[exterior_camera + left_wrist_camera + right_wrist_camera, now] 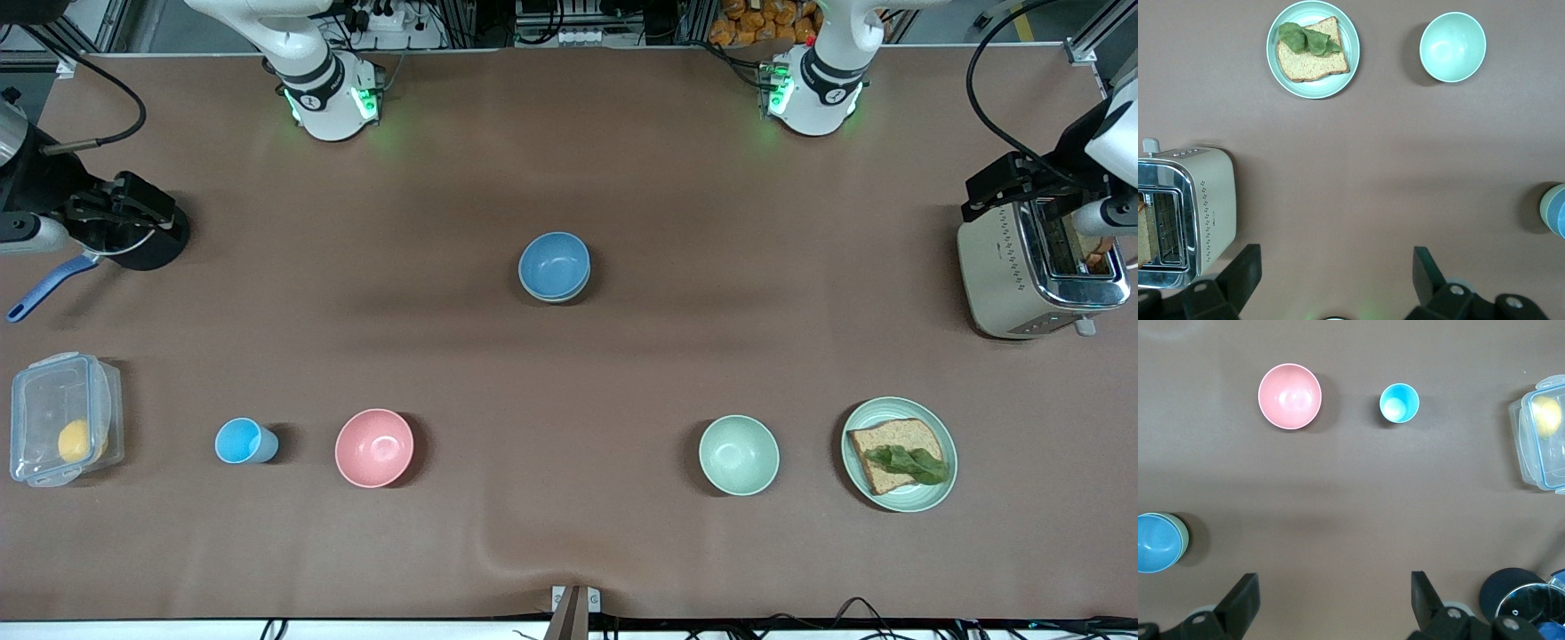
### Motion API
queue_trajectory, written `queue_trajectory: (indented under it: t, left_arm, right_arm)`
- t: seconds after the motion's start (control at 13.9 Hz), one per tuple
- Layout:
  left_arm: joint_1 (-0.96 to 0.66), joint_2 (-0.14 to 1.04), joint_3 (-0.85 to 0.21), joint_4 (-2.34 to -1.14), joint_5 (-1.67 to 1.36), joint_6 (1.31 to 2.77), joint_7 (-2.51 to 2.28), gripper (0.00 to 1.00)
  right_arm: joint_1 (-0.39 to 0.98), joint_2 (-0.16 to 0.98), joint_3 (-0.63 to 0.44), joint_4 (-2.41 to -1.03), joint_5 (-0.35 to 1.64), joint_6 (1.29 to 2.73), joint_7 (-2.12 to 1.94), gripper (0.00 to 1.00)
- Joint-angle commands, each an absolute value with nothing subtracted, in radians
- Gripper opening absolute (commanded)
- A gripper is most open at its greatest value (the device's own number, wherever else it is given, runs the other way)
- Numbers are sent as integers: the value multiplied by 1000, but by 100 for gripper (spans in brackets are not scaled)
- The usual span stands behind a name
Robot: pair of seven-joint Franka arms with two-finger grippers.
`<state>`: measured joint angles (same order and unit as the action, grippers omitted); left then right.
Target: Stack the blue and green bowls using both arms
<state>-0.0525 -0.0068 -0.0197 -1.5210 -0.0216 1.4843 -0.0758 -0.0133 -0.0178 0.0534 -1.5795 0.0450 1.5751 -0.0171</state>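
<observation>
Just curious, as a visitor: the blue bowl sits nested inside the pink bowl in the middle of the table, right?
Not quite. The blue bowl sits nested in the green bowl, whose rim peeks out beneath it in the front view. The pink bowl stands alone, nearer the front camera, beside the light-blue cup.

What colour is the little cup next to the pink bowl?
Light blue: the small round plastic cup shows best in the front view.
</observation>
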Motion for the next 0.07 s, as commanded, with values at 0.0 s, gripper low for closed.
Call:
queue_trajectory:
  t: [0.0]
  left_arm:
    - [-54,-8,-21,-1517,-32,1489,-77,100]
  right_arm:
    - [-8,-15,49,-1572,52,1571,-3,100]
